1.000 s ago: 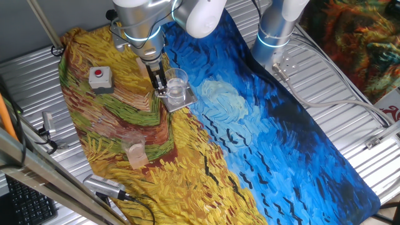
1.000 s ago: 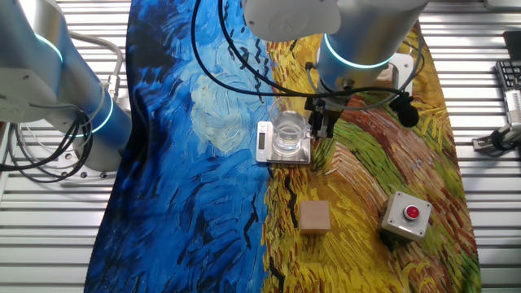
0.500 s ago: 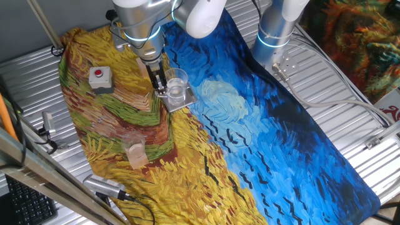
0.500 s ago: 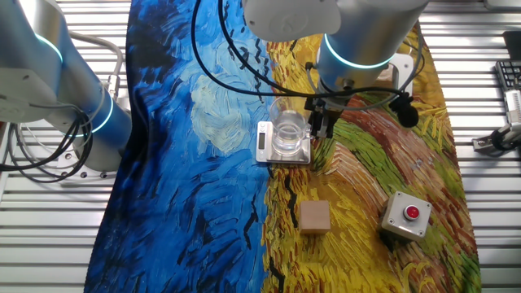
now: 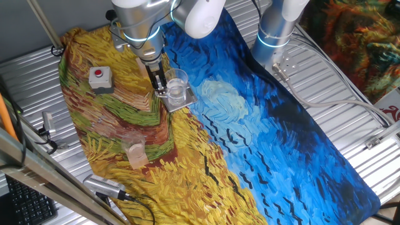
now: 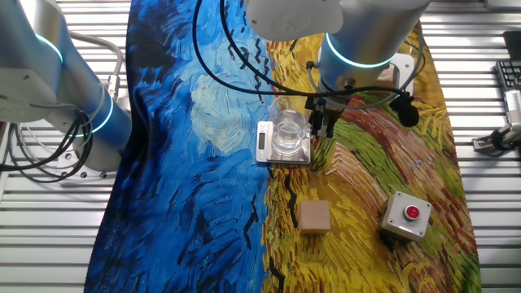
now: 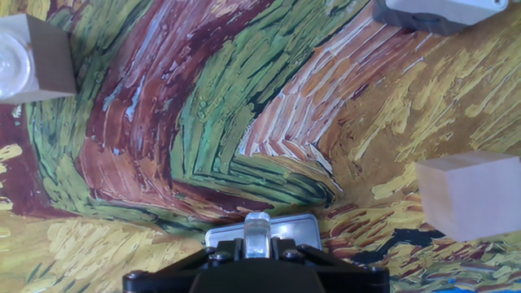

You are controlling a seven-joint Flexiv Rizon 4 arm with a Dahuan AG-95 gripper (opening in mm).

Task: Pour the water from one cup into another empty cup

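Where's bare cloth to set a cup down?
Widest bare patch: the blue half of the cloth, right of the scale. Crowded: around the clear tumbler with the claw beside it, and between the red button box and the peach block.

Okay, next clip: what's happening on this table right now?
One of two robot arms has its gripper down at the rim of the clear tumbler, which stands upright on a small scale on the painted cloth. Whether the fingers have closed on the rim cannot be told. The small peach block stands apart on the yellow part of the cloth.
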